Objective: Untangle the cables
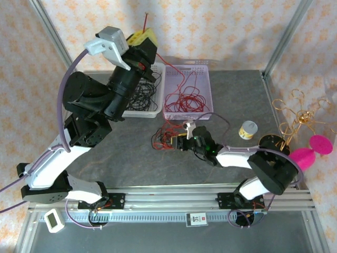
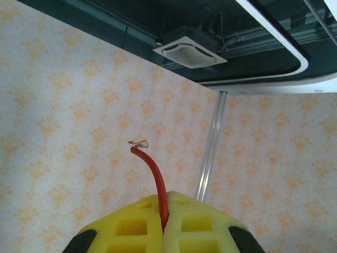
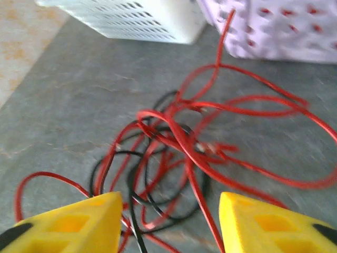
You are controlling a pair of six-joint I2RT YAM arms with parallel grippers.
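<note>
The cables (image 3: pixel 168 153), seemingly light, soft and springy, lie just ahead of the spread right gripper (image 3: pixel 169 213), best pinched on one free outer strand, while the left gripper (image 2: pixel 165 221) is clenched on a red cable (image 2: pixel 156 176).

Bare grey tabletop (image 1: pixel 137 171) lies open along the middle of the near edge and in the far right corner. A white basket (image 1: pixel 154 112) and a lilac basket (image 1: pixel 206 87) stand side by side at the far edge, with the raised left arm (image 1: pixel 92 100) overhanging the white one. A tangle of red and black cables (image 1: pixel 163 138) sprawls mid-table, and the right arm (image 1: pixel 237 157) reaches low across to it. A small pot (image 1: pixel 248 129) and a gold wire ornament (image 1: pixel 300 113) crowd the right edge.
</note>
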